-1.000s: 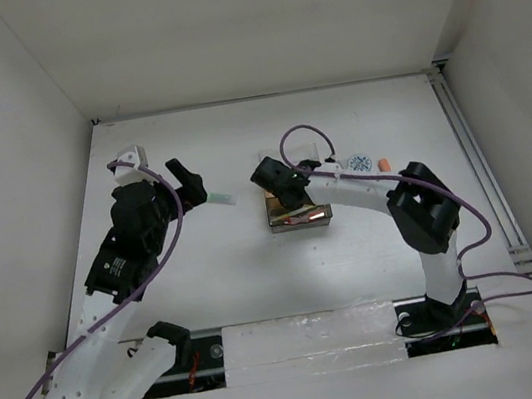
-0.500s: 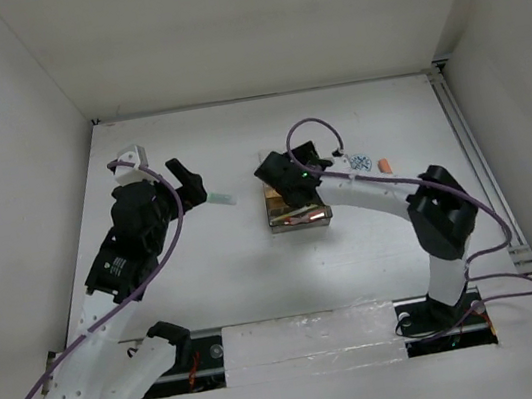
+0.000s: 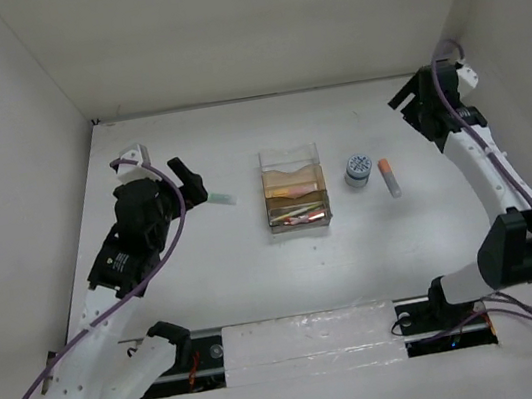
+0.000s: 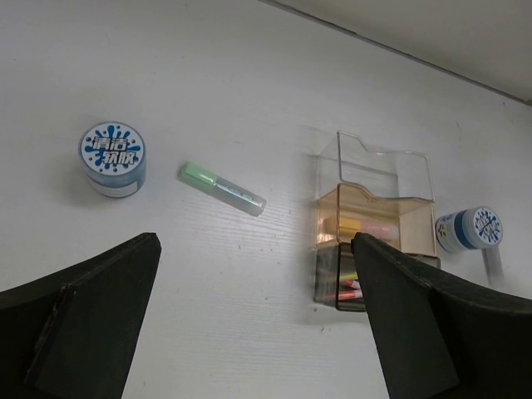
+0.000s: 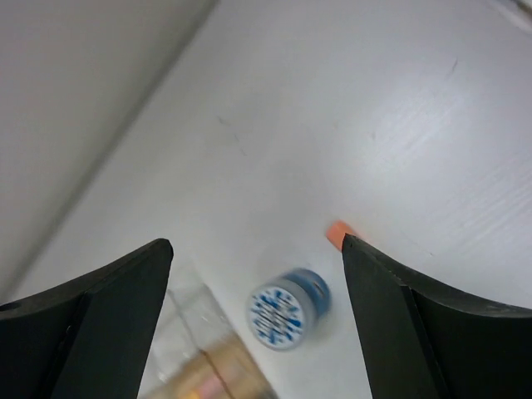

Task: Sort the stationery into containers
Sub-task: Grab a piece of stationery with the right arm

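R arm is swinging off organizer to far-right corner; right gripper gaping empty, orange marker lying near-left of it, axis near-far.

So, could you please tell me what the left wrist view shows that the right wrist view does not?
Only the left wrist view shows the short green-capped marker lying loose and, to its left, a round blue-and-white patterned jar. Only the right wrist view shows the orange end of a marker, the rest of it hidden behind a dark finger. Both show the clear plastic organizer with tan-brown compartments and the second round blue patterned jar beside it, though the organizer is blurred and cut off in the right wrist view.
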